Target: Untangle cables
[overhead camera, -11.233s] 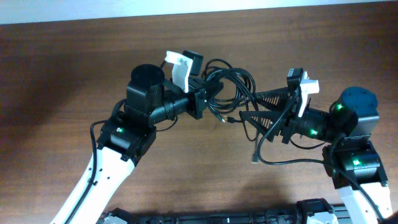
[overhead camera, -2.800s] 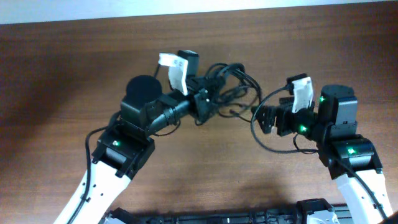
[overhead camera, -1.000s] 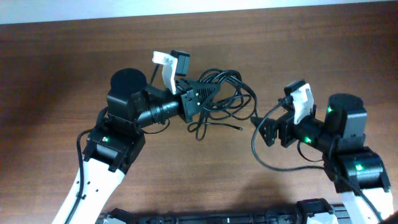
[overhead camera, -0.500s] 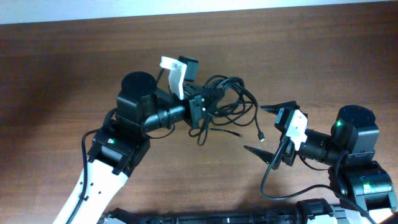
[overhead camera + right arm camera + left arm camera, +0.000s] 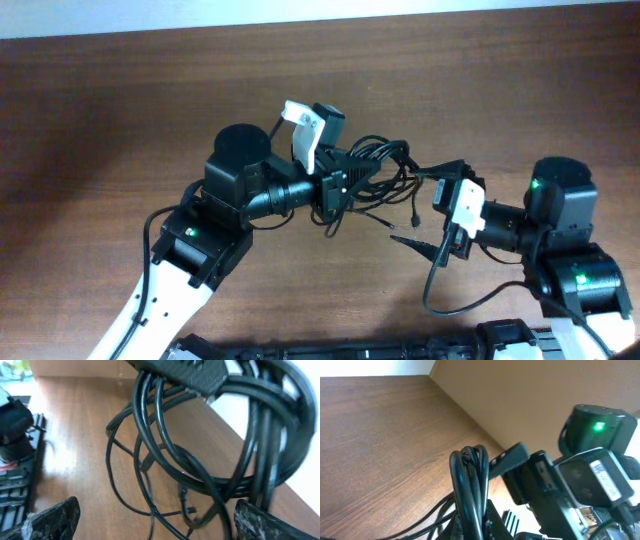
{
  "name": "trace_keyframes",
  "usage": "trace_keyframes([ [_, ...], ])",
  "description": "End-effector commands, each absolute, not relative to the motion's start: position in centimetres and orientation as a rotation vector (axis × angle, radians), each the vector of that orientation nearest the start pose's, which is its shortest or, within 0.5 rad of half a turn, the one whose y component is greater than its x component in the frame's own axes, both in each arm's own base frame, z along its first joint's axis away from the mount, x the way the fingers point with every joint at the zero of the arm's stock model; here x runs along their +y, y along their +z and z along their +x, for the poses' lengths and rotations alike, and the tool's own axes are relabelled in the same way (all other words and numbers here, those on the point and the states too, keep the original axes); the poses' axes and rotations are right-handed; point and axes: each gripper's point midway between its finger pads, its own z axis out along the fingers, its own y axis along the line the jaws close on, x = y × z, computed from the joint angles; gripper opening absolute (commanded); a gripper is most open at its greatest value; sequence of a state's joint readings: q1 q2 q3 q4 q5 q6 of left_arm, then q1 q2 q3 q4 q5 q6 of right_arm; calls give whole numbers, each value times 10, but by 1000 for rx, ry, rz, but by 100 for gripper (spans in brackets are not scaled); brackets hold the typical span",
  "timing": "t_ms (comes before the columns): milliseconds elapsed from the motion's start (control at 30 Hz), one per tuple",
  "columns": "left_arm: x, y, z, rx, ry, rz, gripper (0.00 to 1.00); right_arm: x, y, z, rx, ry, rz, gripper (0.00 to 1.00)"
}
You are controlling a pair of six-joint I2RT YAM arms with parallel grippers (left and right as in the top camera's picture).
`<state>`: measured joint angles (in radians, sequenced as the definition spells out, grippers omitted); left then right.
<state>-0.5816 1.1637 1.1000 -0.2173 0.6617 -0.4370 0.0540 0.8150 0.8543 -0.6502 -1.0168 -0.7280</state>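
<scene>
Cables (image 5: 392, 152) in a black tangle over wooden table (image 5: 120, 110), left gripper (image 5: 347, 178) clamped on them, right gripper (image 5: 408, 205) just beside the cables, fingers spread wide, holding nothing

surface: brown wood-grain table (image 5: 90, 110) | far edge: white strip (image 5: 300, 12) | light: dark shadow at table's left

The cables (image 5: 372, 158) bunch at mid-table between the left arm (image 5: 235, 180) and right arm (image 5: 560, 195), blocking the way through. Bare tabletop (image 5: 110, 110) lies open toward the far-left and far-right corners
</scene>
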Motion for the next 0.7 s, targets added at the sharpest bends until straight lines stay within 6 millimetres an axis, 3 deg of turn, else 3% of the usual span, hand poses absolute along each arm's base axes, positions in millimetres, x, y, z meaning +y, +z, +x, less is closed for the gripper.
trace_keyframes([
  [0,-293,361,242,1819,-1306,692,0,160,276,209,1520,706,-1208,87],
  [67,-293,362,242,1813,-1305,693,0,162,275,208,1519,737,-1209,80],
  [100,-293,363,242,1810,-1305,693,0,163,275,208,1515,753,-1211,67],
  [133,-293,364,243,1807,-1305,693,0,163,274,208,1516,761,-1211,41],
  [233,-291,364,248,1809,-1276,666,0,163,274,208,1520,764,-1209,8],
  [267,-289,363,252,1813,-1254,645,0,163,274,208,1522,766,-1207,4],
  [467,-281,362,270,1823,-1164,560,0,161,269,208,1560,768,-1196,4],
  [667,-258,367,289,1812,-1114,486,0,145,250,227,1779,680,-1055,4],
])
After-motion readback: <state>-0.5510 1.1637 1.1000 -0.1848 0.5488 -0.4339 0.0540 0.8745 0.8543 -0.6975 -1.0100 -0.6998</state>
